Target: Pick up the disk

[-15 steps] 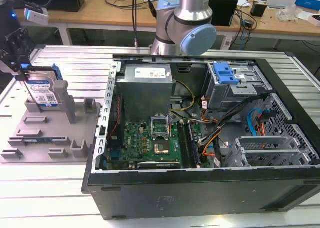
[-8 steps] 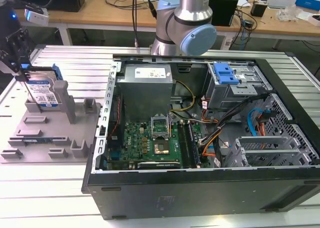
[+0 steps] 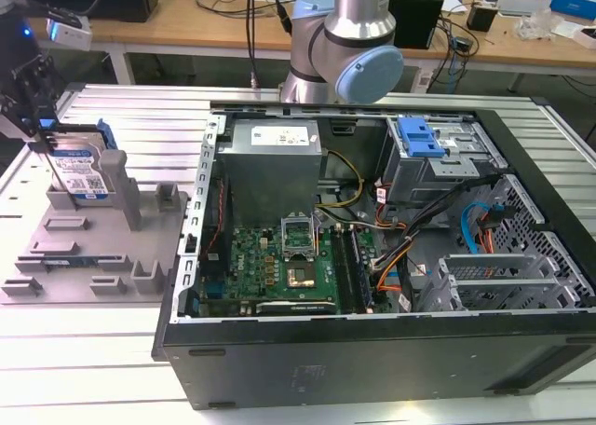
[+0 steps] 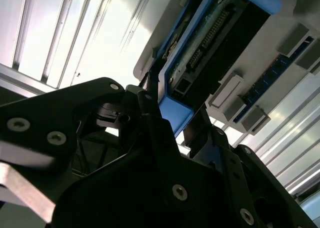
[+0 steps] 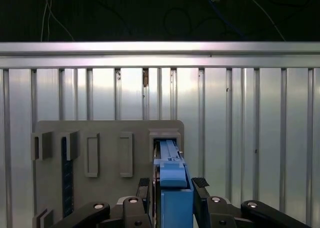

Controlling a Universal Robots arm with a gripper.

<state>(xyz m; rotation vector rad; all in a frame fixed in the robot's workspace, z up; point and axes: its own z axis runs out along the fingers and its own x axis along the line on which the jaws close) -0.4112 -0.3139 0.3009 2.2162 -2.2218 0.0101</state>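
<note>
The disk (image 3: 84, 169) stands on edge in a slot at the far end of the grey holder tray (image 3: 93, 248), at the exterior view's left; its white-and-blue label and blue edge frame show. My gripper (image 3: 58, 183) comes down over it, one thin finger lying across the label. In the first wrist view the disk's blue edge (image 5: 175, 180) runs between the two fingers (image 5: 200, 184), which sit against both of its sides. The second wrist view shows the disk's underside (image 4: 200, 53) with a fingertip (image 4: 150, 85) along its blue frame. The gripper is shut on the disk.
An open computer case (image 3: 372, 257) with a blue bracket (image 3: 419, 138) inside takes up the middle and the exterior view's right. The arm's base (image 3: 340, 43) stands behind it. The tray (image 5: 110, 133) has more slots and posts, one holding a thin board (image 3: 84, 257). The slatted metal table's edge (image 5: 160, 50) lies just beyond the tray.
</note>
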